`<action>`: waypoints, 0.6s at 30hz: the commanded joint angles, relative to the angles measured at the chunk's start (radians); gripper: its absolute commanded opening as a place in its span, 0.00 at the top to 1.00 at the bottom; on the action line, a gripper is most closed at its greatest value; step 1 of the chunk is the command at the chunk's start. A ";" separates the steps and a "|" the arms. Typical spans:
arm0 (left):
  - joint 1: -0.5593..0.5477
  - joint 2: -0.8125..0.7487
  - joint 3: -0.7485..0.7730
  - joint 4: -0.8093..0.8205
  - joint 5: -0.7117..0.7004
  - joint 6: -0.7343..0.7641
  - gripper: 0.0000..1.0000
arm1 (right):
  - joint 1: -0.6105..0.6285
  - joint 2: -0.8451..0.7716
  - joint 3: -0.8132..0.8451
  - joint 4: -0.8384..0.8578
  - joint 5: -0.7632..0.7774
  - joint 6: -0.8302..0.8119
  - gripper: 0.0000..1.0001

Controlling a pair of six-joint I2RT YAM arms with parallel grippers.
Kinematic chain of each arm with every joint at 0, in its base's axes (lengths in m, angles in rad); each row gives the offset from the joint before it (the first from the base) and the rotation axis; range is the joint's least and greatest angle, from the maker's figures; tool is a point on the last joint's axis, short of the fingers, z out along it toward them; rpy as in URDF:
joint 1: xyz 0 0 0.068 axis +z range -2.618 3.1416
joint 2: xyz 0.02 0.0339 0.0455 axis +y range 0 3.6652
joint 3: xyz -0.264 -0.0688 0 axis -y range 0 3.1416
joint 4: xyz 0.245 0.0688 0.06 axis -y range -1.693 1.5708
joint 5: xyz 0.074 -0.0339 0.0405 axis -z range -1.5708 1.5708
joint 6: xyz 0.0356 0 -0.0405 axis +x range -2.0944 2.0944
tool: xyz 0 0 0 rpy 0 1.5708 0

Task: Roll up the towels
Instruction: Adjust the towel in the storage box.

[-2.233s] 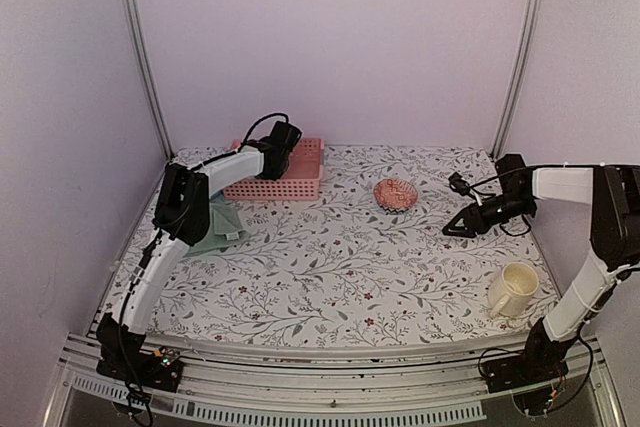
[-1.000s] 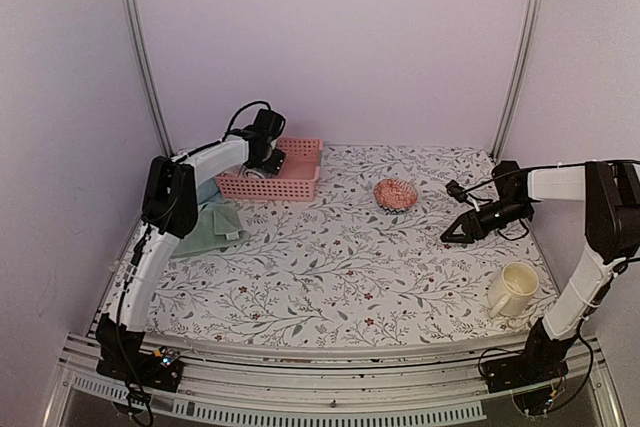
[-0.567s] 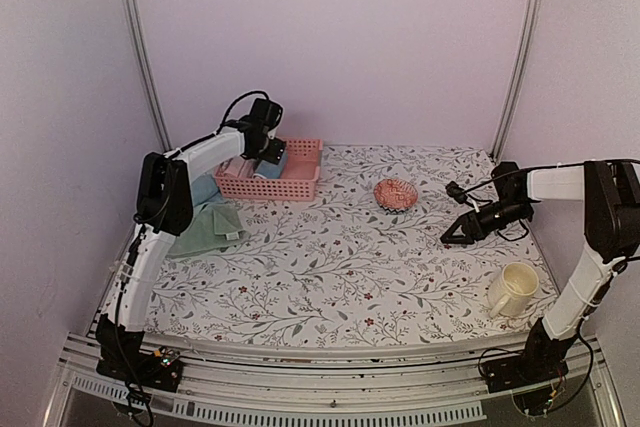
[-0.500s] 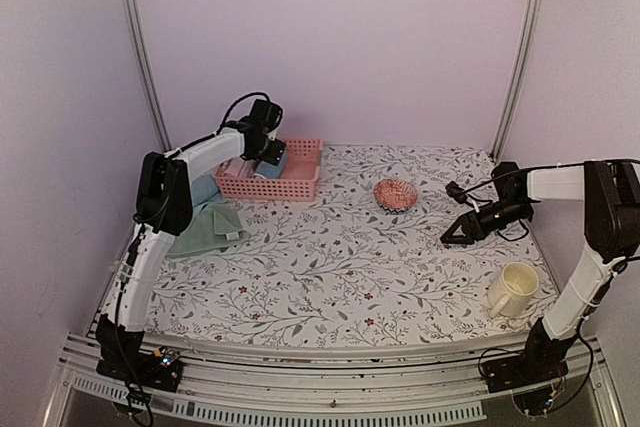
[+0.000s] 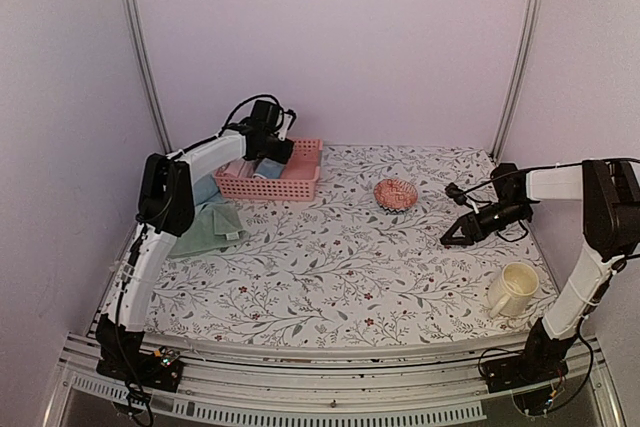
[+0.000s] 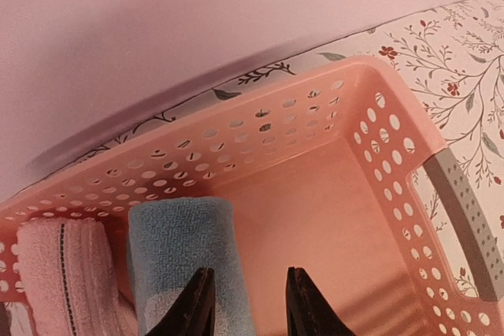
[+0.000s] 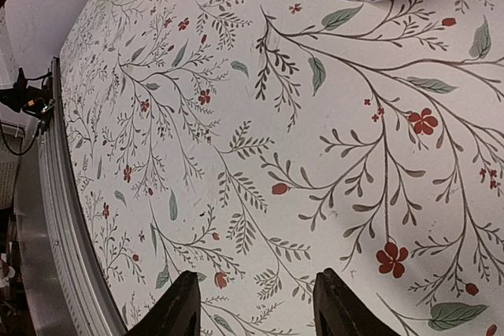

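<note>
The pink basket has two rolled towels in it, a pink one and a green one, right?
Not quite. The pink basket holds a rolled pink towel and a rolled light blue towel, not a green one; the left wrist view shows it. The green towel lies outside, on the table.

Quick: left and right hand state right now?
Left hand: open, empty, over the basket, by the rolled light blue towel.
Right hand: open, empty, over the table.

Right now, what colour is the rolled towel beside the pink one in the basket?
Plain light blue towel; shows best in the left wrist view.
</note>
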 commanded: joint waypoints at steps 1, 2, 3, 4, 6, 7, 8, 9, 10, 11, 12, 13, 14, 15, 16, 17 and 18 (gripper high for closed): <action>-0.001 0.074 0.048 0.029 0.081 0.004 0.68 | 0.002 0.023 0.012 -0.008 -0.011 -0.010 0.49; -0.001 0.086 0.058 0.031 0.084 0.006 0.67 | 0.003 0.025 0.012 -0.008 -0.008 -0.008 0.49; -0.002 0.101 0.067 0.030 0.089 0.009 0.67 | 0.002 0.026 0.013 -0.009 -0.005 -0.009 0.49; -0.001 0.114 0.077 0.029 0.093 0.012 0.67 | 0.002 0.027 0.011 -0.008 -0.003 -0.008 0.49; -0.001 0.141 0.091 0.027 0.106 0.020 0.66 | 0.001 0.028 0.010 -0.008 0.001 -0.008 0.49; -0.001 0.151 0.098 0.027 0.107 0.022 0.66 | 0.001 0.028 0.010 -0.008 0.003 -0.006 0.49; -0.001 0.158 0.103 0.027 0.107 0.025 0.66 | 0.001 0.028 0.008 -0.006 0.005 -0.005 0.49; 0.000 0.165 0.106 0.027 0.093 0.025 0.65 | 0.001 0.028 0.007 -0.006 0.007 -0.006 0.49; 0.001 0.168 0.108 0.027 0.067 0.021 0.64 | 0.000 0.028 0.007 -0.006 0.009 -0.005 0.49; 0.005 0.170 0.109 0.026 0.042 0.006 0.64 | 0.002 0.030 0.006 -0.004 0.010 -0.005 0.49; 0.010 0.171 0.109 0.025 0.010 -0.020 0.63 | 0.001 0.031 0.007 -0.004 0.011 -0.006 0.49; 0.021 0.169 0.107 0.023 -0.013 -0.049 0.62 | 0.002 0.034 0.007 -0.004 0.011 -0.005 0.49; 0.033 0.165 0.101 0.019 -0.028 -0.078 0.62 | 0.001 0.036 0.007 -0.004 0.011 -0.005 0.49; 0.047 0.160 0.095 0.017 -0.041 -0.100 0.62 | 0.001 0.039 0.007 -0.004 0.011 -0.005 0.49; 0.054 0.155 0.087 0.017 -0.060 -0.115 0.62 | 0.002 0.041 0.008 -0.004 0.011 -0.005 0.49; 0.057 0.149 0.079 0.017 -0.081 -0.122 0.62 | 0.000 0.043 0.008 -0.004 0.011 -0.005 0.49; 0.060 0.145 0.072 0.017 -0.093 -0.124 0.61 | 0.000 0.045 0.008 -0.004 0.011 -0.006 0.49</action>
